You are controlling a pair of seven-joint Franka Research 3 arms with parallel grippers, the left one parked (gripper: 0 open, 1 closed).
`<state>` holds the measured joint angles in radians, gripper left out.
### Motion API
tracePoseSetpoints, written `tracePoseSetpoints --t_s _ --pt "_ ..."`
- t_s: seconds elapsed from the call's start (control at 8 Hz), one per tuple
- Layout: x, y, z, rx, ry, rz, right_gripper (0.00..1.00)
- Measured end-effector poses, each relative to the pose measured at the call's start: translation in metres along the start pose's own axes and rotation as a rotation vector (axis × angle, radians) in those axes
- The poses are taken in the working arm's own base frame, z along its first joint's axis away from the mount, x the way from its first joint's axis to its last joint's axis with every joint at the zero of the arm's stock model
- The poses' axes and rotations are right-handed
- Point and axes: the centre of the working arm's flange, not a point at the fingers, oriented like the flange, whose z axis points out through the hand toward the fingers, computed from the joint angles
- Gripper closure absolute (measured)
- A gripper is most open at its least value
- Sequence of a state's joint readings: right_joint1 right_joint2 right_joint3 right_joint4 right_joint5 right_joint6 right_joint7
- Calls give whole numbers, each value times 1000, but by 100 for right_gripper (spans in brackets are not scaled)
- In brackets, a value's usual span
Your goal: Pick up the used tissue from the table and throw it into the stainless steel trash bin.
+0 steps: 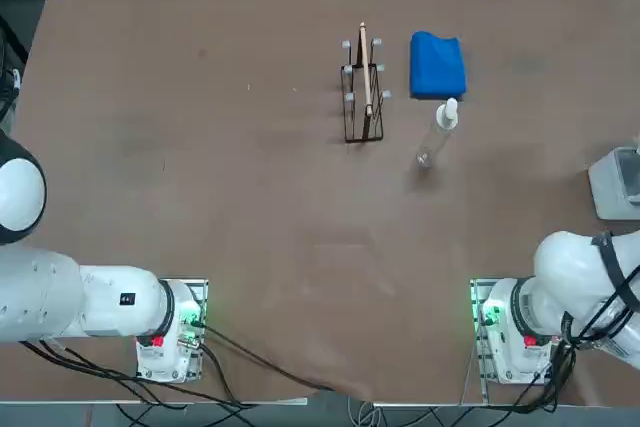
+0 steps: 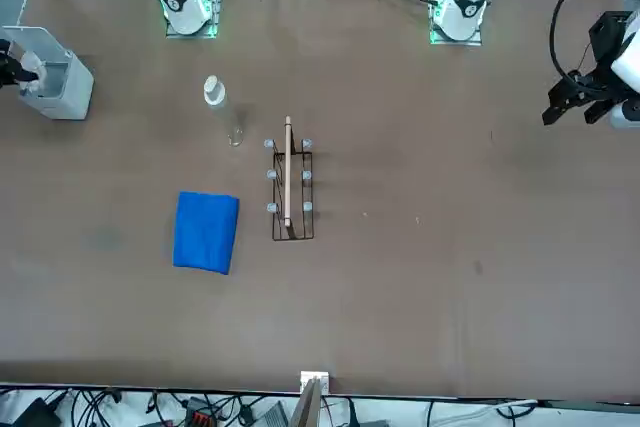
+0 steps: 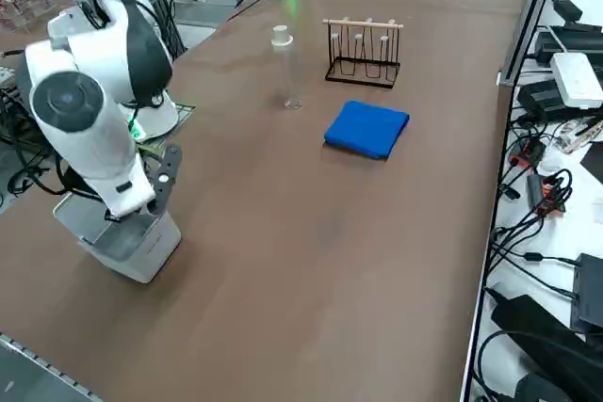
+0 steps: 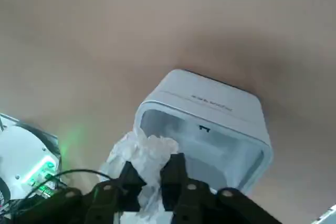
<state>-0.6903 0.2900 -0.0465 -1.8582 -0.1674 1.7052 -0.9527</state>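
Observation:
The used tissue point(image 4: 140, 153), a crumpled white wad, sits between the two black fingers of my right gripper point(image 4: 151, 176), which is opening. Right below it in the wrist view gapes the open mouth of the stainless steel trash bin point(image 4: 210, 109), a light grey box. The bin point(image 1: 618, 185) stands on the brown table point(image 1: 250, 227) at its right edge. From the side, my gripper point(image 3: 156, 191) hangs just above the bin point(image 3: 127, 240), with the arm bent over it. The tissue is hidden in the top view.
A dark wire rack point(image 1: 362, 92) stands at the far middle of the table, a blue cloth point(image 1: 437, 65) to its right and a clear bottle with a white cap point(image 1: 437, 132) lying just in front of the cloth. The table's right edge runs close by the bin.

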Motion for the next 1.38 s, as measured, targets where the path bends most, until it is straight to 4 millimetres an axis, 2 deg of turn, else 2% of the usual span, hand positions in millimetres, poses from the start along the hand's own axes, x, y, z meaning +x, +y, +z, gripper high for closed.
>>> tracePoseSetpoints --t_s 0.25,0.5,0.62,0.75,0.88,1.0,1.25,1.38 --pt "2 9 19 26 -25 2 44" --pt "0 14 27 33 -40 -5 8" --pt "-1 15 25 29 -40 -14 0" --pt "-2 14 14 18 -34 -26 0" --pt "0 10 -11 1 -16 -38 0" --pt "8 -1 -51 -20 30 -56 0" --pt "38 -49 -146 -112 140 -137 0" --pt "57 -80 -182 -152 195 -165 0"
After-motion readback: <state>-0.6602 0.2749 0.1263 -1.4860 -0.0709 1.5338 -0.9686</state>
